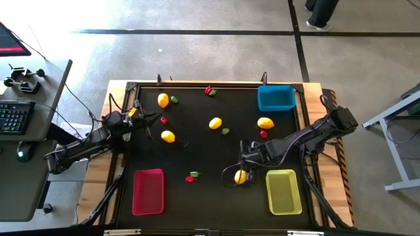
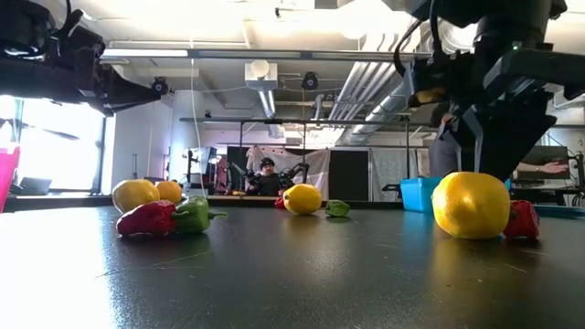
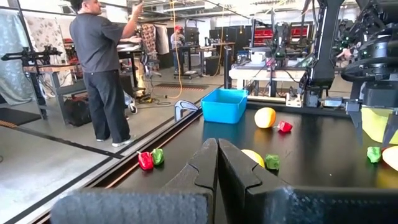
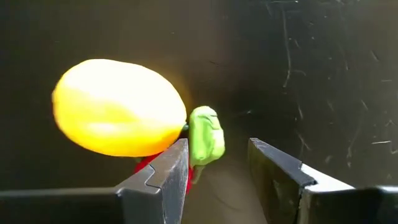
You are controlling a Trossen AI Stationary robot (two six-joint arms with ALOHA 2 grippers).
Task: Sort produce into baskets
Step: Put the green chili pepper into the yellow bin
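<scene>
Produce (image 1: 215, 122) across a black table (image 1: 197, 151), workshop room behind.

Yellow, red, green produce (image 1: 215, 122) scattered on the mat — blue (image 1: 275, 98), pink-red (image 1: 148, 191), yellow-green baskets (image 1: 283, 191).

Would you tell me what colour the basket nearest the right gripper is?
Yellow-green basket, beside the right gripper; clearest in the high view.

Hidden and cut off
Your right finger (image 4: 163, 180) hides most of the red piece (image 4: 147, 163); the pink basket (image 2: 7, 178) is cropped.
</scene>
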